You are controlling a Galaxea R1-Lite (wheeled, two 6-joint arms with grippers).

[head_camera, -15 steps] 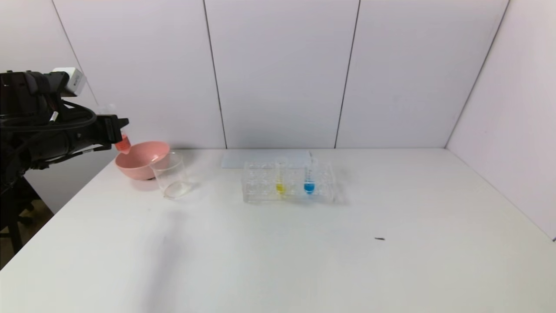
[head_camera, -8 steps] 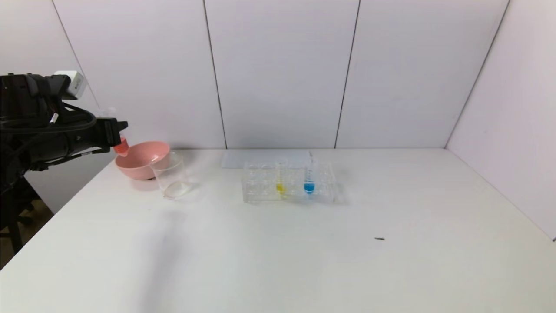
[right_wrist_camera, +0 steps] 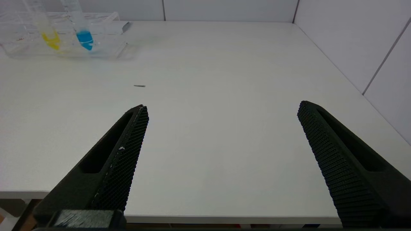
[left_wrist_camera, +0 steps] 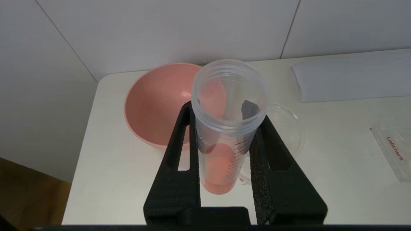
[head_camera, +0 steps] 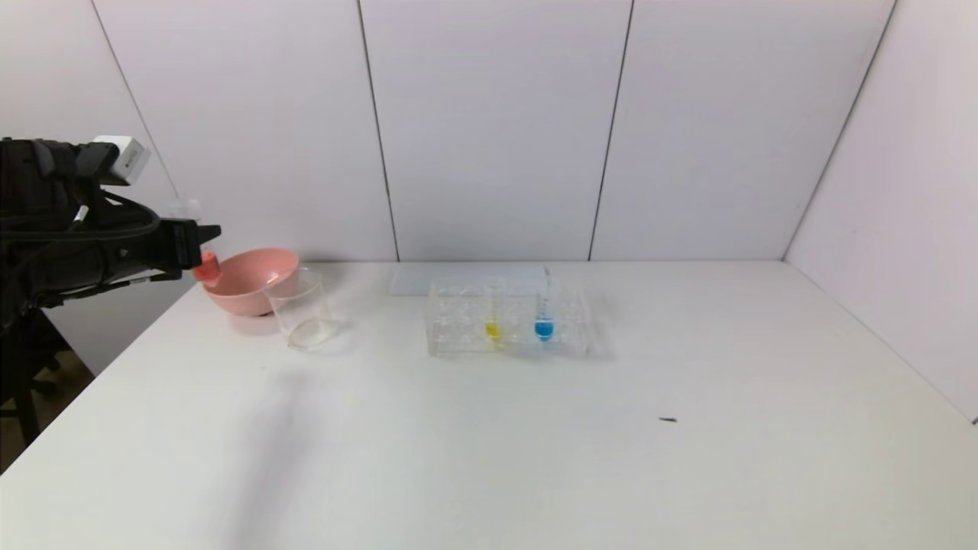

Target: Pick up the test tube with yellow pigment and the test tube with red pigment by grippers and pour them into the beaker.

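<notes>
Now at the table's far-left corner: left gripper clamped on the red tube, fingers pressed against both its sides. Held upright, open mouth up, red-orange liquid pooled at the bottom. Hangs above the table's left edge, just outside the pink bowl's left rim, clear of the surface.

Beaker upright just beside the bowl, on its near-right side, rims almost touching. Seems empty, though too clear to tell for sure. From the left wrist, bowl behind the tube, beaker partly hidden by a finger.

Rack toward the far edge, near the middle of it, well apart from the beaker. Yellow tube standing in it, blue tube next to it on the right, both upright. White sheet flat behind the rack, against the far edge. Small dark speck lying right of centre, nearer the front.

Right gripper low at the table's near edge, spread wide, holding nothing, fingers pointing across the surface. Out of the head view. From its wrist, yellow tube and blue tube seen far off in the rack, speck between.
</notes>
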